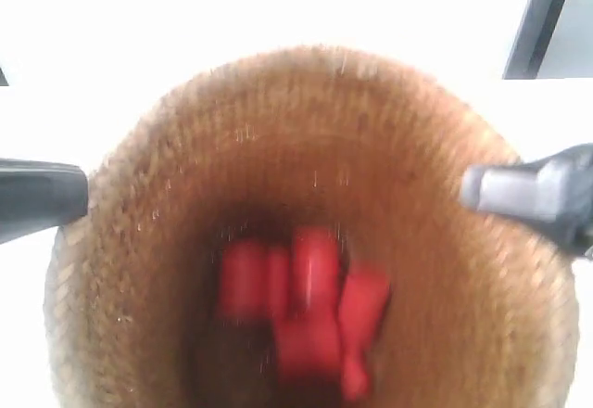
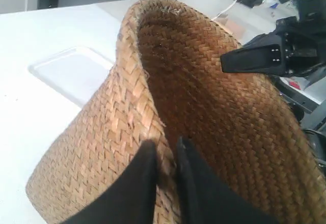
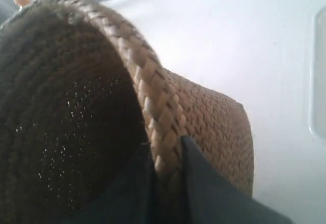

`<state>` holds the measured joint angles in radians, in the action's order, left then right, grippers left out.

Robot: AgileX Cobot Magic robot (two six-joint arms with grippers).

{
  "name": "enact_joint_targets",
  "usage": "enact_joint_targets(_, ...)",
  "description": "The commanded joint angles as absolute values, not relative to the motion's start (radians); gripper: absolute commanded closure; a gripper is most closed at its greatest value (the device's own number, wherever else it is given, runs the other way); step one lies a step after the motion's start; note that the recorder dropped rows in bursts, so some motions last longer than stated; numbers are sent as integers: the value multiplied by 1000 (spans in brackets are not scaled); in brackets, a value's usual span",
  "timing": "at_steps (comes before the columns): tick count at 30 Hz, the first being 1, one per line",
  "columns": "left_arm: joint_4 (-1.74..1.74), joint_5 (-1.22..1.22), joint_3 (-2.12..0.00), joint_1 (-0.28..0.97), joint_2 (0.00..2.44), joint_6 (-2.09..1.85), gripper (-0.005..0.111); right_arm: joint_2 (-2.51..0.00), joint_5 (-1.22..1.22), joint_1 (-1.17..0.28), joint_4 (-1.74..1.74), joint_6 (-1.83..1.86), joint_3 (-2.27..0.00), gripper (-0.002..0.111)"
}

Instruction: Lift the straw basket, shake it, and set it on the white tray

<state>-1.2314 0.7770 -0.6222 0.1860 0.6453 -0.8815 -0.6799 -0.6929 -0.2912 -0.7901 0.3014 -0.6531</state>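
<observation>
The straw basket (image 1: 185, 241) fills the exterior view, blurred and close to the camera, with red objects (image 1: 310, 311) lying in its dark bottom. Both grippers hold its braided rim from opposite sides. My left gripper (image 2: 167, 150) is shut on the rim, one finger inside and one outside the basket (image 2: 102, 132). My right gripper (image 3: 167, 155) pinches the rim of the basket (image 3: 204, 117) the same way. The arm at the exterior view's left (image 1: 37, 195) and the arm at its right (image 1: 537, 195) meet the rim. The white tray (image 2: 71, 74) lies on the table beyond the basket; its edge (image 3: 318, 76) also shows in the right wrist view.
A white table (image 2: 30, 122) lies under everything. A dark post (image 1: 540, 19) stands at the back right of the exterior view. The other arm's black gripper (image 2: 270, 56) shows across the basket in the left wrist view, with clutter behind it.
</observation>
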Motion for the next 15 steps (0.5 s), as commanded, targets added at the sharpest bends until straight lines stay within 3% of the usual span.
enact_joint_targets(1, -1225, 895, -817, 194, 598, -812, 107, -645, -804, -295, -925, 375, -839, 108)
enact_joint_targets(4, -1107, 913, -845, 194, 530, -693, 107, -602, -846, -295, -774, 234, -862, 108)
enact_joint_targets(9, -1136, 766, -586, 194, 513, -736, 107, -582, -662, -295, -800, 253, -599, 108)
enact_joint_targets(15, -1077, 856, -773, 192, 510, -689, 107, -571, -812, -295, -788, 271, -836, 108)
